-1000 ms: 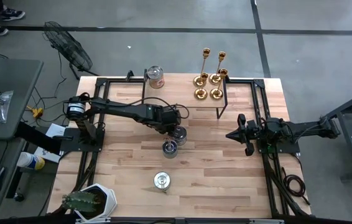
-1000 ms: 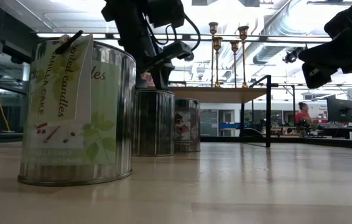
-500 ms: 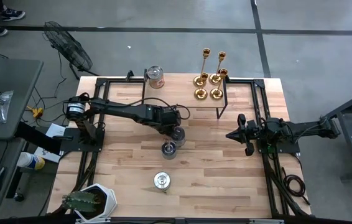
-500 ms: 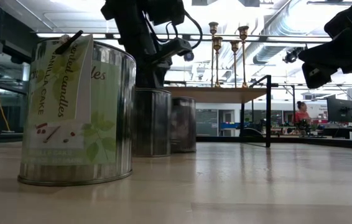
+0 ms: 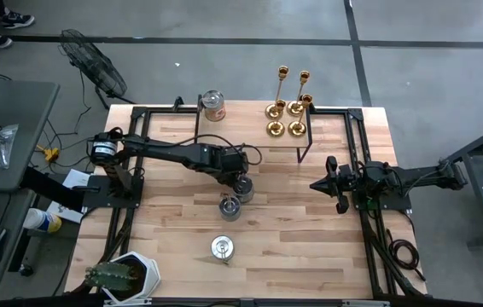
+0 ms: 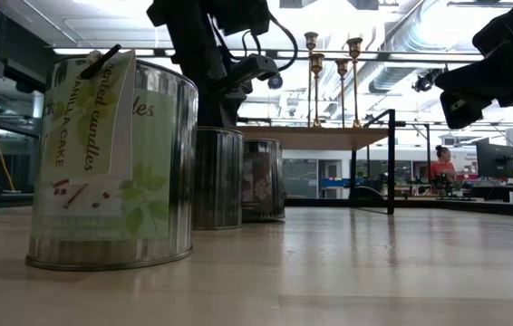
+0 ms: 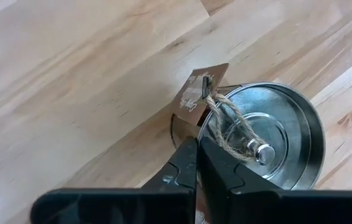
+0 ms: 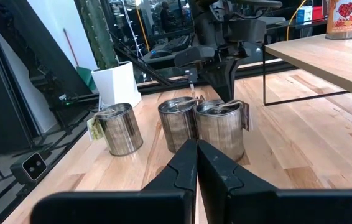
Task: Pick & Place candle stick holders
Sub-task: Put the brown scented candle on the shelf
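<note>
Four gold candlesticks (image 5: 288, 107) stand on their round bases on the raised shelf at the far right. One silver tin holder (image 5: 212, 105) stands on the shelf's left end. Three more stand on the table: one near the front (image 5: 222, 247), one mid-table (image 5: 229, 206), and one with a twine and card tag (image 7: 260, 143) right behind it. My left gripper (image 7: 198, 144) is shut, pointing down at this tagged tin (image 8: 222, 130). My right gripper (image 5: 314, 184) is shut and hovers empty at the table's right. My left gripper comes from above with shut fingers (image 7: 208, 155). Their tips meet the tagged tin at its rim, just below the card tag (image 7: 194, 96). Whether the tag or twine sits between the fingers, I cannot tell. The tin stands upright on the table, against the mid-table tin (image 8: 179, 124).
The black-framed raised shelf (image 5: 220, 123) spans the table's far side. A white pot with a cactus (image 5: 126, 275) sits at the near left corner. Bare wood lies between the tins and my right gripper.
My left gripper has edged toward the table's left and near side and its fingers have closed. The tagged tin has slid a little that way and turned about, closing up behind the mid-table tin, which has also shifted slightly left.
</note>
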`<state>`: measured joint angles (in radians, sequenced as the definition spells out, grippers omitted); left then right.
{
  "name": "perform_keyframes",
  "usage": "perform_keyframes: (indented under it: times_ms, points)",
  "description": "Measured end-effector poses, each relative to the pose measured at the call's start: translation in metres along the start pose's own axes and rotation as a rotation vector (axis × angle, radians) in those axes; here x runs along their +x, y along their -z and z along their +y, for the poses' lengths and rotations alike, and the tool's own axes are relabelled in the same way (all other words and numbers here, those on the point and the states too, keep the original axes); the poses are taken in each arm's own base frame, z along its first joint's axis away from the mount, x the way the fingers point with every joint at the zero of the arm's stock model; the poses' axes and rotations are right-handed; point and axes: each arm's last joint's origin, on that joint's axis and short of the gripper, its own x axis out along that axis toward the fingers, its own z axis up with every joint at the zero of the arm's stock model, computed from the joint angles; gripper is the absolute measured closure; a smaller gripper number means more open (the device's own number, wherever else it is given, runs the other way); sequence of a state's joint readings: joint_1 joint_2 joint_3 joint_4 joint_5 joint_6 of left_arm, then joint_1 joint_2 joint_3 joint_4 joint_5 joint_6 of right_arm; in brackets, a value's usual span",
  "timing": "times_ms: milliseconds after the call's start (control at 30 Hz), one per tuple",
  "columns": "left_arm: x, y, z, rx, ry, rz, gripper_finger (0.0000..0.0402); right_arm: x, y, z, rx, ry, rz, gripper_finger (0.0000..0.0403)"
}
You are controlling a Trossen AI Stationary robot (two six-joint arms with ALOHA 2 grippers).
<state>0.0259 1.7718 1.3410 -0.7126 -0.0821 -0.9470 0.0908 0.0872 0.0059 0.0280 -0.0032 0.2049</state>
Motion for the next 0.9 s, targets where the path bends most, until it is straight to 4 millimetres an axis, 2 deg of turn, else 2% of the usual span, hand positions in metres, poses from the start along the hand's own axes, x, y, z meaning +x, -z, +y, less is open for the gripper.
perform_keyframes:
  times_ms: [533, 900]
  points:
    - [-0.020, -0.010, -0.012, 0.060, 0.009, -0.002, 0.0401, 0.000, 0.000, 0.000, 0.000, 0.000, 0.000, 0.0399]
    - [-0.023, -0.010, -0.011, 0.064, -0.001, 0.000, 0.0401, 0.000, 0.000, 0.000, 0.000, 0.000, 0.000, 0.0399]
